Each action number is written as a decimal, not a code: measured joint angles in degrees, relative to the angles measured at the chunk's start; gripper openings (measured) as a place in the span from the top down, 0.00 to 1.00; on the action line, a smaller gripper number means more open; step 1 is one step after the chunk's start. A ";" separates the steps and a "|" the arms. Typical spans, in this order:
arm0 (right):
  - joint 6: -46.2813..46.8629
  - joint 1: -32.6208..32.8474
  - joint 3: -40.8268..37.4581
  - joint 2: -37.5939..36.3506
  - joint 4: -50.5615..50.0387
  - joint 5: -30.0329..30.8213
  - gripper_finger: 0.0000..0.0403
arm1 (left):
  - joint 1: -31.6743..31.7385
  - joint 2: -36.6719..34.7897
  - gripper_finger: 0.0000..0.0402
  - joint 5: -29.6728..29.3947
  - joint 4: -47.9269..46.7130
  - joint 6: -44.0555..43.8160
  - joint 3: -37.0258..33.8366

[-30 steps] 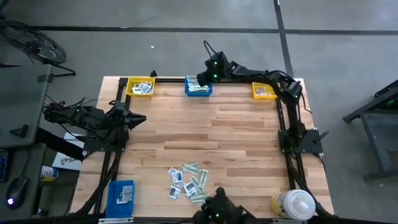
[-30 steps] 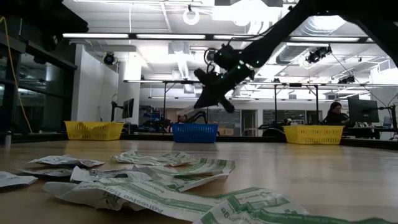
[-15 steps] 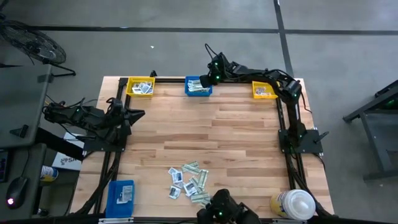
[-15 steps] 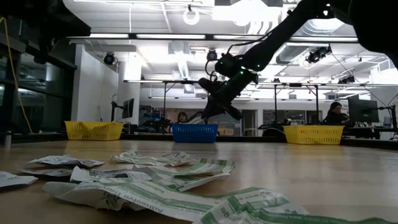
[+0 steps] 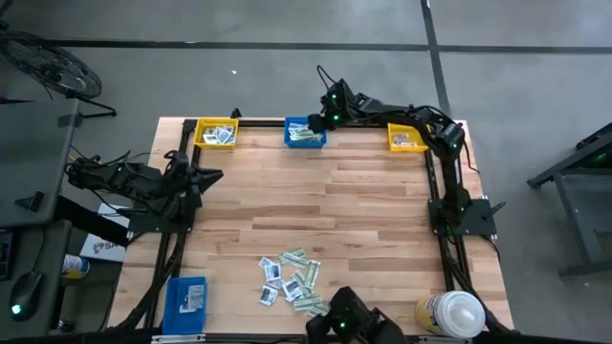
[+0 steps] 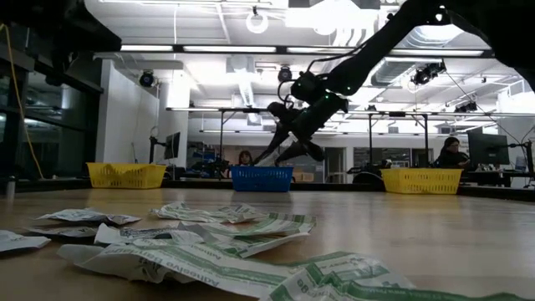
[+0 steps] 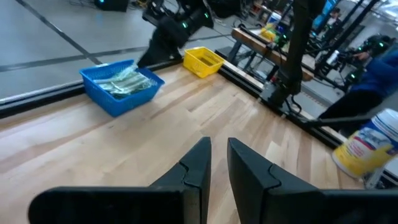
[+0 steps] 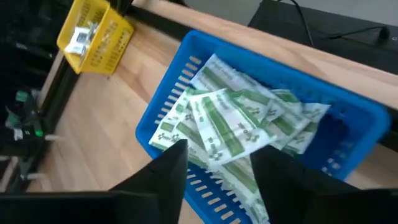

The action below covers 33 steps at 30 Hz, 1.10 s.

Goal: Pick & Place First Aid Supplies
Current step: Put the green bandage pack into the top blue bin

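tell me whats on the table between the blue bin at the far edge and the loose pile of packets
Nothing: in the high view only bare wood lies between the blue bin and the pile of packets.

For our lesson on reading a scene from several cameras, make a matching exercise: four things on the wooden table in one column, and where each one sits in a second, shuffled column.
Things:
1. blue plastic bin holding green-and-white packets
2. large white-capped bottle
3. loose pile of paper packets
4. yellow plastic bin holding white packets

Places:
A. near edge, right corner
B. far edge, left corner
C. far edge, middle, under the right gripper
D. near edge, middle of the table

Pairs: 1-C, 2-A, 3-D, 4-B
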 joint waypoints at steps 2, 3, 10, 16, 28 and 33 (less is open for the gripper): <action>1.19 -0.75 0.00 -0.36 -0.33 -0.40 0.56 | 0.00 0.01 0.87 0.98 -0.13 -0.02 0.00; 1.54 -1.11 0.00 -0.70 -1.19 -0.43 0.55 | 0.00 0.02 0.87 1.52 -0.13 -0.02 0.00; -0.12 -3.11 -0.02 -5.57 -9.38 3.65 0.52 | 0.00 0.02 0.87 6.11 -0.15 0.06 0.00; -0.82 -2.50 -0.02 -11.43 -18.73 4.10 0.52 | 0.00 0.02 0.87 9.92 -0.35 0.15 0.02; -2.19 13.44 -0.02 -21.65 -36.74 6.93 0.52 | -0.02 0.02 0.87 18.55 -2.96 2.22 0.04; -1.80 23.76 -0.02 -21.78 -38.77 11.15 0.52 | -0.02 0.13 0.87 22.81 -3.29 3.01 0.04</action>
